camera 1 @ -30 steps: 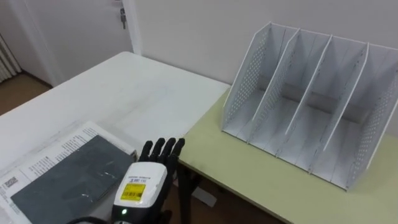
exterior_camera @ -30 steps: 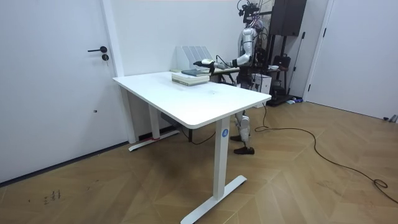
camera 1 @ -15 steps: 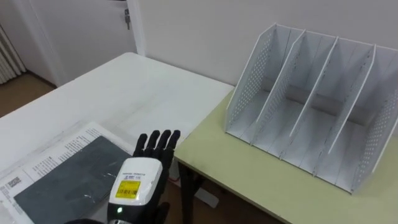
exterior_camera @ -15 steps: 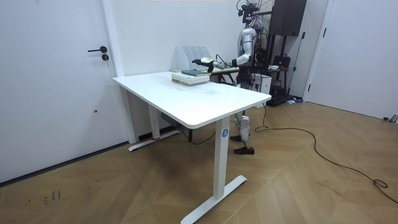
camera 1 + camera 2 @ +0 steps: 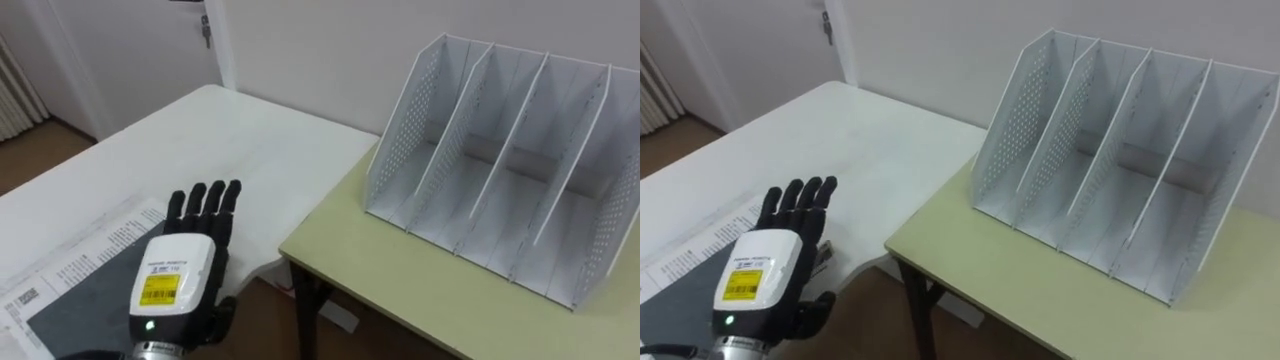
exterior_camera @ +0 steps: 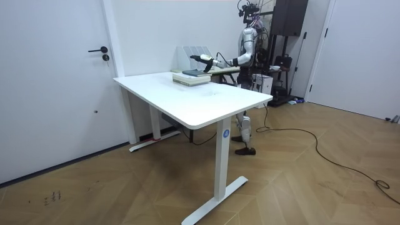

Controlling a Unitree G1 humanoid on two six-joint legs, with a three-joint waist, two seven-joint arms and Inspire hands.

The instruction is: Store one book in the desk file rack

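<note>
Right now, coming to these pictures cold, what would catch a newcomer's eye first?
First the robot's left hand, black fingers straight and a yellow label on its back, held over a dark book at the near end of the white table. Next the white file rack, its slots empty, standing on the pale green desk to the right.

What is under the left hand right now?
A dark book lies there, on top of a white printed book on the white table. The left hand hides the dark book's right edge and any contact.
</note>
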